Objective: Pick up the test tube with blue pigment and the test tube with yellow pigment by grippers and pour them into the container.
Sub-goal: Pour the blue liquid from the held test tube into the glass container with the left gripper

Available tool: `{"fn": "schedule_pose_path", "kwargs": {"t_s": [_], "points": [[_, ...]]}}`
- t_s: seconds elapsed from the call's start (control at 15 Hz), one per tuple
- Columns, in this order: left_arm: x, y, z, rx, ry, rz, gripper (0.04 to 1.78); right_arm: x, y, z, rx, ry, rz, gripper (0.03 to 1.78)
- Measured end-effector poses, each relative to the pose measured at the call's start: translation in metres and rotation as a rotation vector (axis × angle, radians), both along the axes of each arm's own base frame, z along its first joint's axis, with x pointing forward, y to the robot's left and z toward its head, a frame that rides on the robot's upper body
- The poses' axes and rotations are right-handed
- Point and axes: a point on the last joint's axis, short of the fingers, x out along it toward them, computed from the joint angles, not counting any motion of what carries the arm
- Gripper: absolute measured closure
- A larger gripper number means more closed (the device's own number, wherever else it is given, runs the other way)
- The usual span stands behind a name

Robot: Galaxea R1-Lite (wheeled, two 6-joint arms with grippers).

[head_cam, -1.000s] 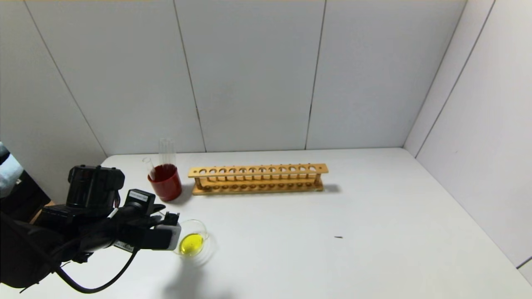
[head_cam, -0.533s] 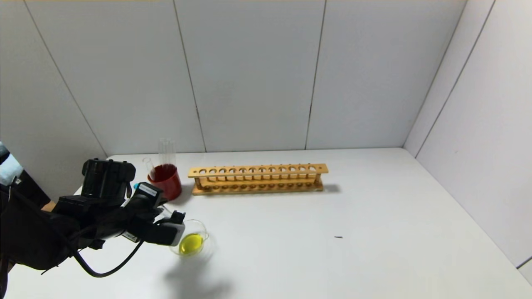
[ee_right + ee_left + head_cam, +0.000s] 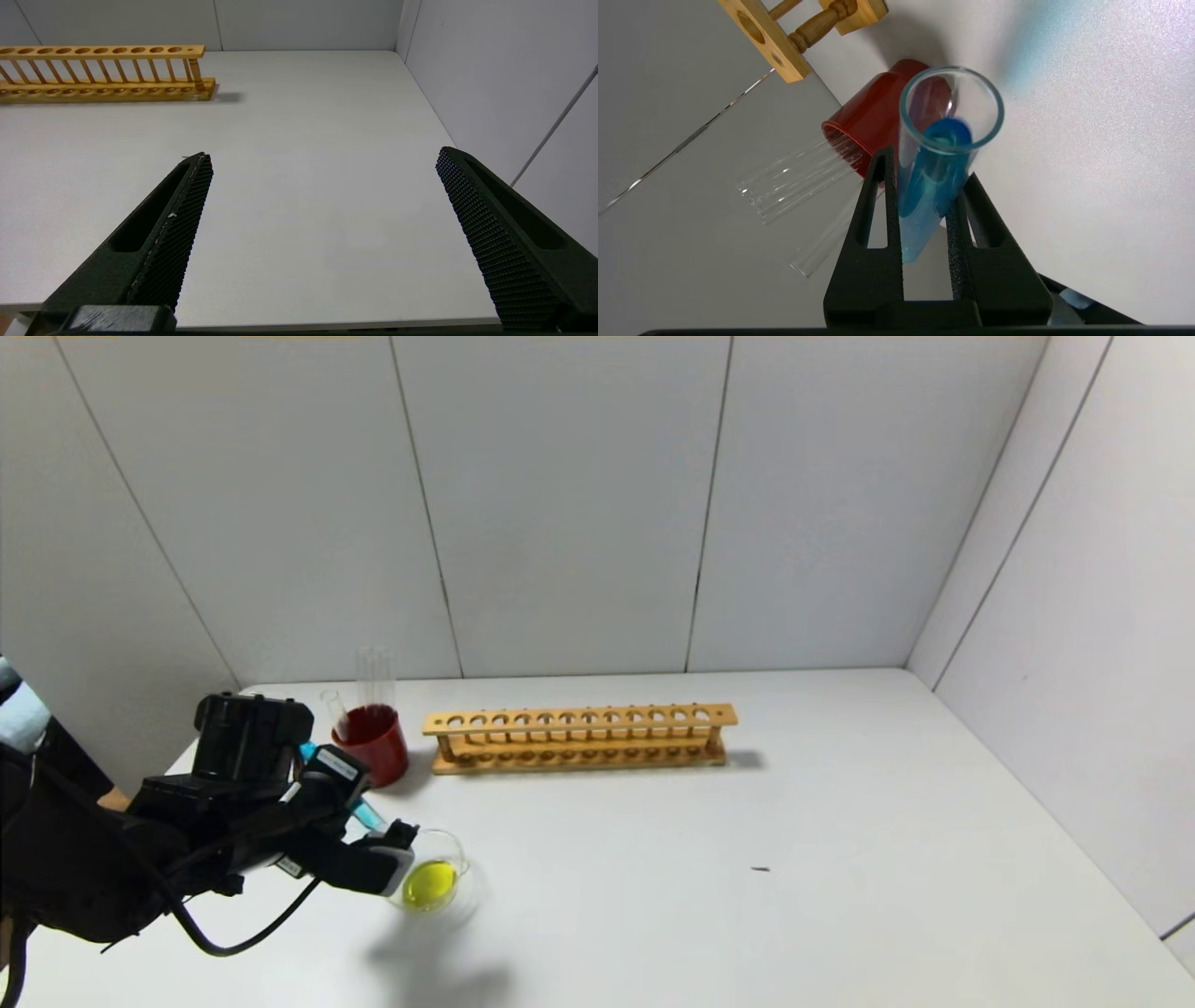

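My left gripper (image 3: 390,847) is shut on the test tube with blue pigment (image 3: 367,815) and holds it tilted just left of and above the container (image 3: 455,847). The container is a clear glass dish with yellow liquid in it. In the left wrist view the black fingers (image 3: 878,196) clamp the blue tube (image 3: 931,186) at the left gripper (image 3: 924,168), and the blue liquid lies along the tube up near its open mouth. No tube with yellow liquid is in view. My right gripper (image 3: 324,156) is open and empty over bare table, out of the head view.
A dark red cup (image 3: 373,747) with colourless clear tubes (image 3: 374,674) stands behind the left gripper and shows close in the left wrist view (image 3: 873,121). An empty wooden tube rack (image 3: 579,737) stands at the back centre. Grey walls close the back and right.
My left gripper has moved a little toward the back and right and tipped toward the dish. The blue tube now shows behind and in front of the wrist.
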Motion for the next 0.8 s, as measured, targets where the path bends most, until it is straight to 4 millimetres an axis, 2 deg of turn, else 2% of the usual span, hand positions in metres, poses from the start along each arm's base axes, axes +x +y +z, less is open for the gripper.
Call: {"fn": "schedule_pose_path", "kwargs": {"t_s": [0.33,0.8], "points": [[-0.003,-0.014,0.000,0.053,-0.011,0.016,1.50,0.000,0.000,0.000,0.000,0.000,0.000,0.06],[-0.001,-0.015,-0.007,0.110,0.004,0.027,1.50,0.000,0.000,0.000,0.000,0.000,0.000,0.06]]}}
